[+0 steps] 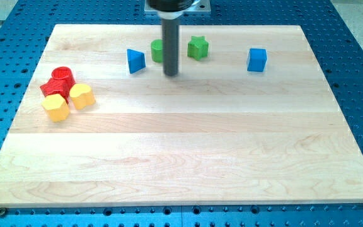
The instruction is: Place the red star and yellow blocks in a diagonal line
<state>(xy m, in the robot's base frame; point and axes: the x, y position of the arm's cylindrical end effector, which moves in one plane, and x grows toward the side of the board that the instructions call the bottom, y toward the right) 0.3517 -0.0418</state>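
Observation:
The red star (53, 88) lies at the board's left side, touching a red round block (62, 75) just above it. A yellow hexagon block (56, 108) sits just below the star. A yellow heart-shaped block (81, 96) sits to the star's right, touching the hexagon. The four form one tight cluster. My tip (171, 74) rests on the board near the view's top centre, far to the right of that cluster, just right of and below a green block.
A blue triangle block (136, 60) lies left of my tip. A green round block (158, 50) is partly hidden behind the rod. A green star (198, 47) and a blue cube (256, 59) lie to the right. The wooden board (181, 157) rests on a blue perforated table.

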